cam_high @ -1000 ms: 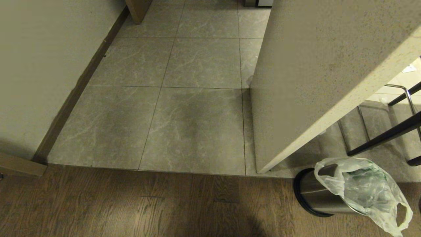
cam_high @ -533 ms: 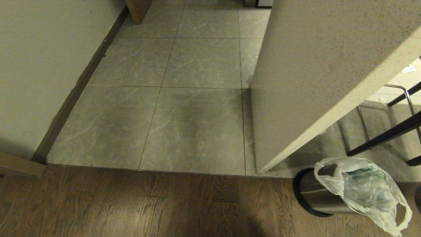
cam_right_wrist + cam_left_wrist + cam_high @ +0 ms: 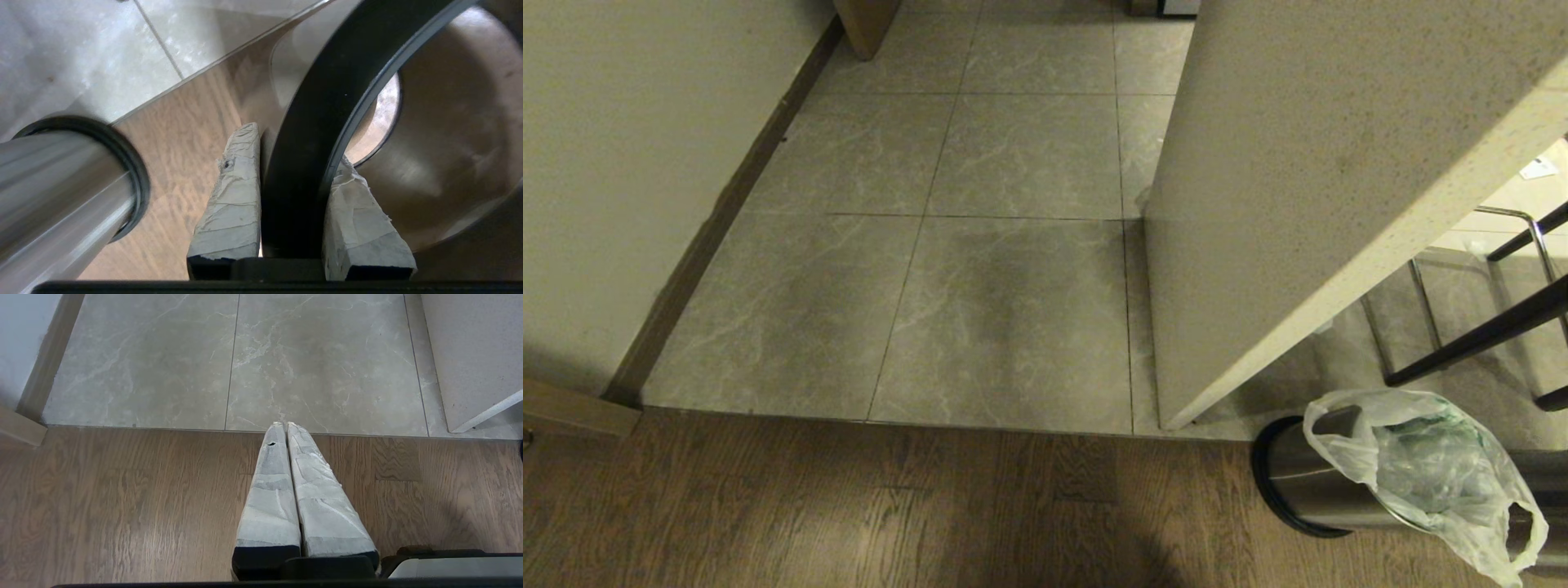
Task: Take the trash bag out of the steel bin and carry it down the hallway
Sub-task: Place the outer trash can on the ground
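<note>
While sitting in the steel bin (image 3: pixel 1298 490) at 4 o'clock, trash bag (image 3: pixel 1429 474) not out yet | right gripper (image 3: pixel 294 147) pinching a black ring rim (image 3: pixel 327 81) | left gripper (image 3: pixel 286 426) closed, empty | hallway (image 3: pixel 1013 286) at 12 o'clock: carry left to do

open hallway (image 3: pixel 980 245), counter (image 3: pixel 1298 163) blocking right

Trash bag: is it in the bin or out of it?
In. In the head view the bag fills the mouth of the bin, its edge folded over the rim, one handle loop hanging outside.
</note>
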{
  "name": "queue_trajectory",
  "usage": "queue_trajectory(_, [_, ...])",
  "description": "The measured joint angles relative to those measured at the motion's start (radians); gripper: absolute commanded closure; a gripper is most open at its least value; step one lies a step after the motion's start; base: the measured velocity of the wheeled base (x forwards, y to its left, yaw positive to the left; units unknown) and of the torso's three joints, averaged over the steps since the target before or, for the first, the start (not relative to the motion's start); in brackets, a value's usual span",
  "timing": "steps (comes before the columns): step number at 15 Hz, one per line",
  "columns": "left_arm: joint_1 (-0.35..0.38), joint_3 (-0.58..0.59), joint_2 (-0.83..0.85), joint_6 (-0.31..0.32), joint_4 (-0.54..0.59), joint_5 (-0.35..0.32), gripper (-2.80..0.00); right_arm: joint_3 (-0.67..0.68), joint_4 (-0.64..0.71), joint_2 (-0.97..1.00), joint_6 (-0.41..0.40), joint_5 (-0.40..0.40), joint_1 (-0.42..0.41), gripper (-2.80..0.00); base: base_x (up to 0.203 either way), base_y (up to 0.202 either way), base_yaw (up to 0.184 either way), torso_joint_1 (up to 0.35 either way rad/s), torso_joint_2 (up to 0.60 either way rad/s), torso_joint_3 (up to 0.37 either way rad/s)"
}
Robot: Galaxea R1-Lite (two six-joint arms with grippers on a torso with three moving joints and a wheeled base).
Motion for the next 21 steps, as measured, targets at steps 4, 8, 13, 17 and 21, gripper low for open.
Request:
queue_trajectory(4, [0.000,0.000,0.000,0.000,0.000,0.000,0.00,-0.001,0.000,0.015,0.000,0.000,0.001,0.00,0.000,0.000,0.000,0.000,0.00,0.000])
queue_trajectory(8, [0.000,0.000,0.000,0.000,0.000,0.000,0.00,-0.001,-0.002,0.017,-0.001,0.000,0.000,-2.80,0.000,0.000,0.000,0.000,0.00,0.000])
queue_trajectory(13, [0.000,0.000,0.000,0.000,0.001,0.000,0.00,-0.002,-0.003,0.002,-0.036,0.000,0.006,-2.80,0.000,0.000,0.000,0.000,0.00,0.000])
queue_trajectory(17, [0.000,0.000,0.000,0.000,0.000,0.000,0.00,0.045,0.041,-0.046,-0.040,0.001,0.004,-2.80,0.000,0.000,0.000,0.000,0.00,0.000])
queue_trajectory(21, [-0.001,0.000,0.000,0.000,0.001,0.001,0.00,0.167,0.193,-0.246,-0.040,0.005,0.001,-2.80,0.000,0.000,0.000,0.000,0.00,0.000])
